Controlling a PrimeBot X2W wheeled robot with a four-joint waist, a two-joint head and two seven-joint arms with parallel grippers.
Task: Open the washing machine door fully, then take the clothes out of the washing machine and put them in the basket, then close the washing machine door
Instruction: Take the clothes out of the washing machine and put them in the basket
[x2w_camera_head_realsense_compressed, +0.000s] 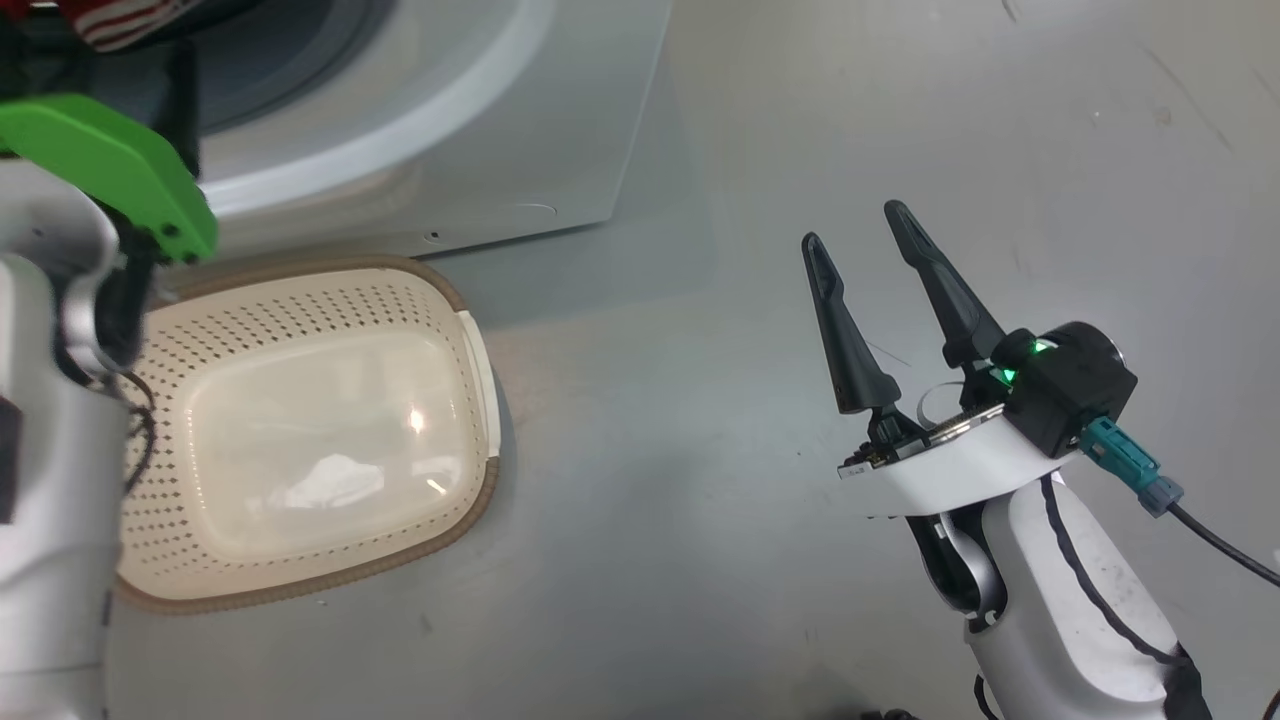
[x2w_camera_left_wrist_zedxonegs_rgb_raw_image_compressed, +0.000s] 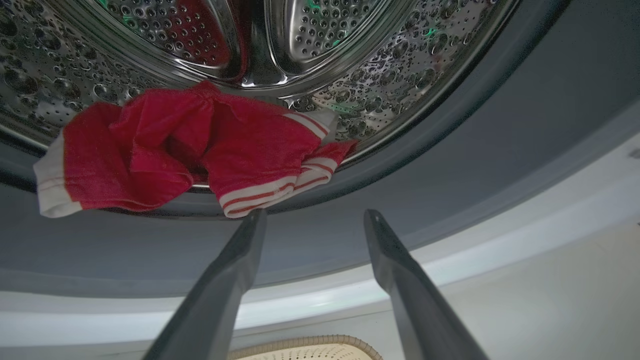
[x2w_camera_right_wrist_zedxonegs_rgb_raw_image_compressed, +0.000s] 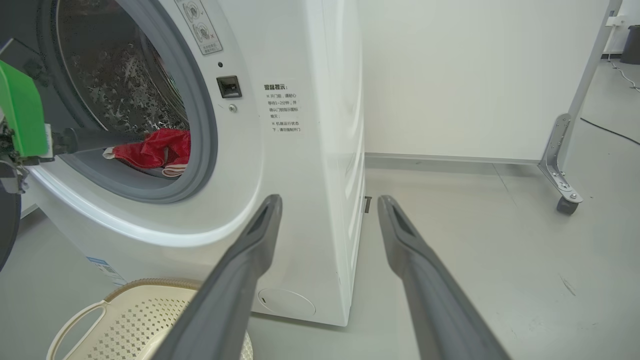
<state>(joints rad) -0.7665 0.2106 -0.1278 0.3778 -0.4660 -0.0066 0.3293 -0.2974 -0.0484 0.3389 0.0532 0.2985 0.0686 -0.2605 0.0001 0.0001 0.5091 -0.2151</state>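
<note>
My left gripper (x2w_camera_left_wrist_zedxonegs_rgb_raw_image_compressed: 315, 214), fingers spread and empty, aims at the clothes (x2w_camera_left_wrist_zedxonegs_rgb_raw_image_compressed: 200, 145) — a heap lying crosswise on the drum lip of the washing machine (x2w_camera_right_wrist_zedxonegs_rgb_raw_image_compressed: 310, 200), just ahead and slightly left, seemingly untouched — while my right gripper (x2w_camera_head_realsense_compressed: 852, 224), likewise spread, hangs well apart.

- Clothes (x2w_camera_left_wrist_zedxonegs_rgb_raw_image_compressed: 200, 150): in the washing machine (x2w_camera_head_realsense_compressed: 480, 130), lying on the front lip of the drum (x2w_camera_left_wrist_zedxonegs_rgb_raw_image_compressed: 320, 30) and partly over the seal (x2w_camera_left_wrist_zedxonegs_rgb_raw_image_compressed: 450, 165). Just ahead of the left gripper (x2w_camera_left_wrist_zedxonegs_rgb_raw_image_compressed: 315, 214) fingertips.
- Basket (x2w_camera_head_realsense_compressed: 300, 300): on the floor (x2w_camera_head_realsense_compressed: 700, 500), before the washing machine, below and behind the left gripper.
- Right gripper (x2w_camera_head_realsense_compressed: 852, 224): over the floor, well apart from the basket, which lies to its left. The washing machine stands ahead and left of it.
</note>
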